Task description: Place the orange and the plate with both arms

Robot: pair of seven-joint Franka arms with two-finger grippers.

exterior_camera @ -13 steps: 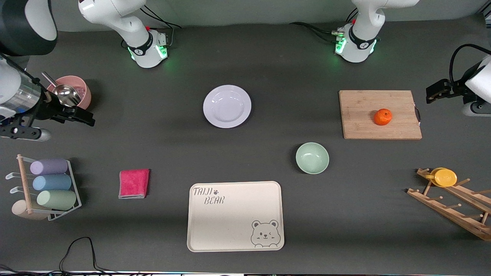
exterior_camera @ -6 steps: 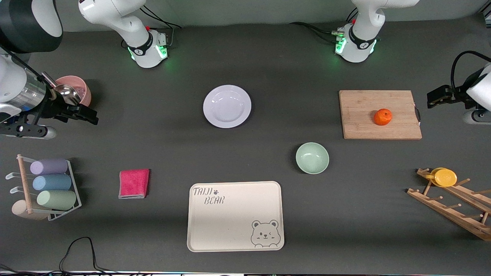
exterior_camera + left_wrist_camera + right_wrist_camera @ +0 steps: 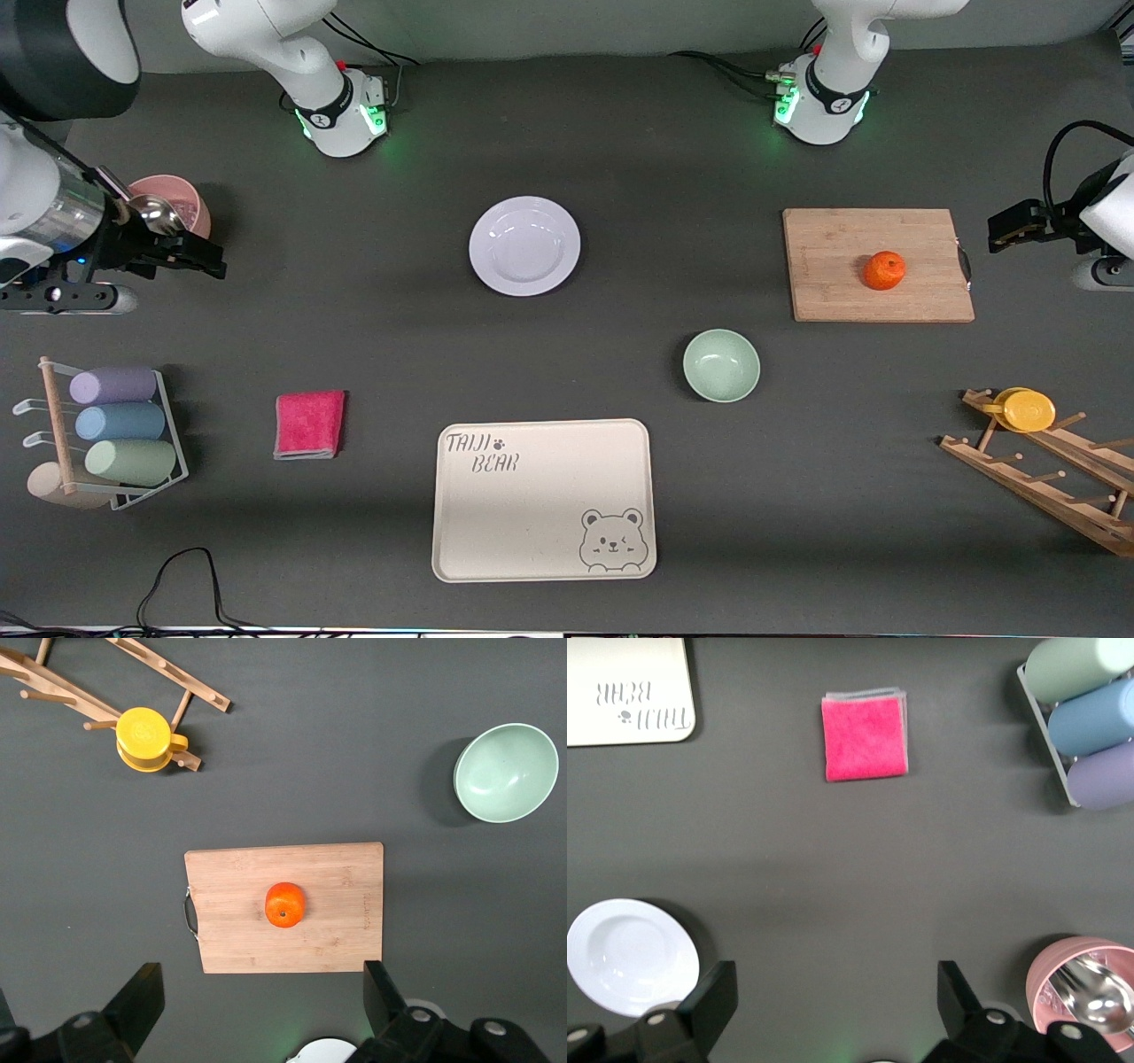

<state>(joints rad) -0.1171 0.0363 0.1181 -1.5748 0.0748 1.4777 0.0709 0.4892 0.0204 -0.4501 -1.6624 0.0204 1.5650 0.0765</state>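
One orange (image 3: 884, 270) is sitting on my board (image 3: 833, 292), one plate (image 3: 524, 245) at its nine o'clock; both grippers, left (image 3: 261, 1014) and right (image 3: 837, 1014), are hovering wide.

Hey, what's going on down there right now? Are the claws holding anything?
Left gripper open, empty, high over the table's left-arm end. Right gripper open, empty, by the pink bowl. Orange on cutting board; plate untouched. Nothing blocking either.
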